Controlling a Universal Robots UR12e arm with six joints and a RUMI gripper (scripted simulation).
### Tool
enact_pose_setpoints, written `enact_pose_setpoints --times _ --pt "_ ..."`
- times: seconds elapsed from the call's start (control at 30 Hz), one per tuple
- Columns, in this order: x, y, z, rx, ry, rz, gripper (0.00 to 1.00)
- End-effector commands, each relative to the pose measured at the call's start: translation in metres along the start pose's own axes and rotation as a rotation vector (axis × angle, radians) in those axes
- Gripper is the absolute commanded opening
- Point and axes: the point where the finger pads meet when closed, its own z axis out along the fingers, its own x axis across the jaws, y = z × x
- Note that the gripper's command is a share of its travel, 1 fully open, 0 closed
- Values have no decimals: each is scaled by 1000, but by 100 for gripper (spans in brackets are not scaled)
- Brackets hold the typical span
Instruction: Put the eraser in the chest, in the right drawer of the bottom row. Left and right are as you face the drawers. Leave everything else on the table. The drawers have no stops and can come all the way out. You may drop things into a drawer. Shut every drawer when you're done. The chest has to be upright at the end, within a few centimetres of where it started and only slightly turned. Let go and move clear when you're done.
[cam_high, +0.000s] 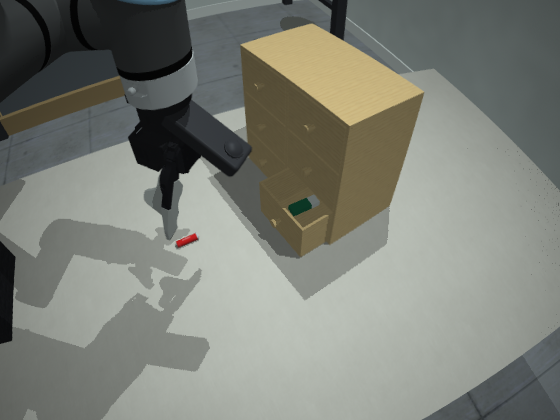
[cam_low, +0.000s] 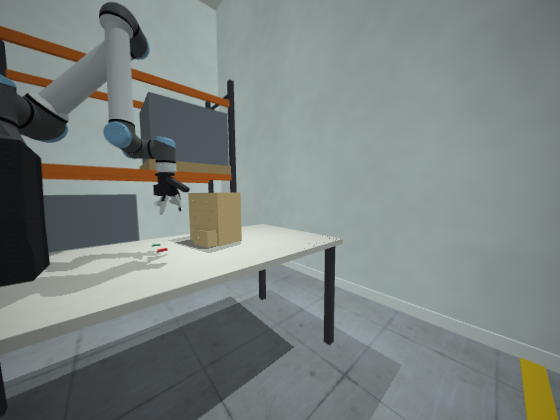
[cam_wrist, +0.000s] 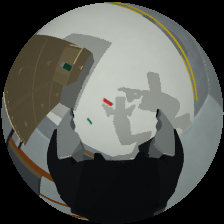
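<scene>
The wooden chest (cam_high: 325, 125) stands upright on the table. Its bottom-row right drawer (cam_high: 295, 217) is pulled partly out. The green and white eraser (cam_high: 302, 205) lies inside that drawer. The other drawers are shut. My gripper (cam_high: 169, 215) is open and empty. It hangs above the table to the left of the chest, well clear of the drawer front. In the exterior view the gripper (cam_low: 168, 204) is about level with the chest's top (cam_low: 216, 219). The wrist view shows the chest (cam_wrist: 40, 85) and the eraser (cam_wrist: 66, 65) at upper left.
A small red piece (cam_high: 187, 240) lies on the table below my gripper. A small green piece (cam_wrist: 89, 120) lies near it; it is hidden behind the gripper in the top view. A rack with orange beams (cam_low: 130, 172) stands behind the table.
</scene>
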Motion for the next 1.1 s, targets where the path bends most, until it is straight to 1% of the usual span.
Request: enact_pose_setpoints --times 0.0,0.4,0.47,0.97,1.03,1.07 --pt "6 -1 -3 5 6 191 100" --pt "23 3 -12 6 5 744 100" --pt "23 3 -12 6 5 744 100" --pt "38 11 -22 8 3 1385 100" --pt "38 11 -22 8 3 1385 100" --pt "39 12 -22 8 3 1423 100"
